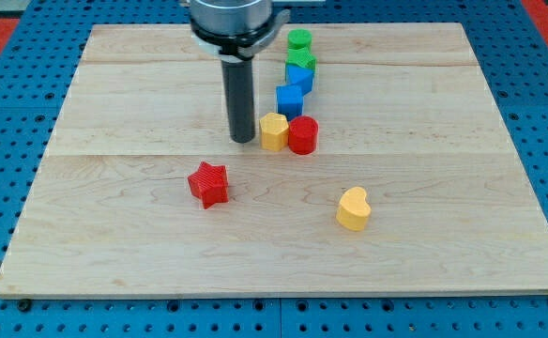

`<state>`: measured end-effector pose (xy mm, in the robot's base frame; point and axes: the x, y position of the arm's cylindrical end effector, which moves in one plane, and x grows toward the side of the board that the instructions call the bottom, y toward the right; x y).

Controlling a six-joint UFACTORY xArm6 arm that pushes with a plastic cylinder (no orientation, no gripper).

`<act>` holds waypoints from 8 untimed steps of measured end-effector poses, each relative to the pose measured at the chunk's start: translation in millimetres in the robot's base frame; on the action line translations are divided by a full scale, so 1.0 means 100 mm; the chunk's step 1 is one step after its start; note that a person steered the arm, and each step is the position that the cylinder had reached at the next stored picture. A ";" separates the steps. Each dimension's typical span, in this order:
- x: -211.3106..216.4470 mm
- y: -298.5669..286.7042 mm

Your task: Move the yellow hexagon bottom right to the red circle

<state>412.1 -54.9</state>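
My tip (242,140) stood on the tabletop (114,235), just at 9 o'clock of the yellow hexagon (273,130). The hexagon touched the red circle (303,135), which lay at its 3 o'clock. At 12 o'clock of them a blue block (289,99) began a row going up. The arm carried no jaws, only the rod.
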 end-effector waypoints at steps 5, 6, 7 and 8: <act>0.46 0.59; 0.60 0.59; 1.10 0.66; 1.07 1.12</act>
<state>519.0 57.1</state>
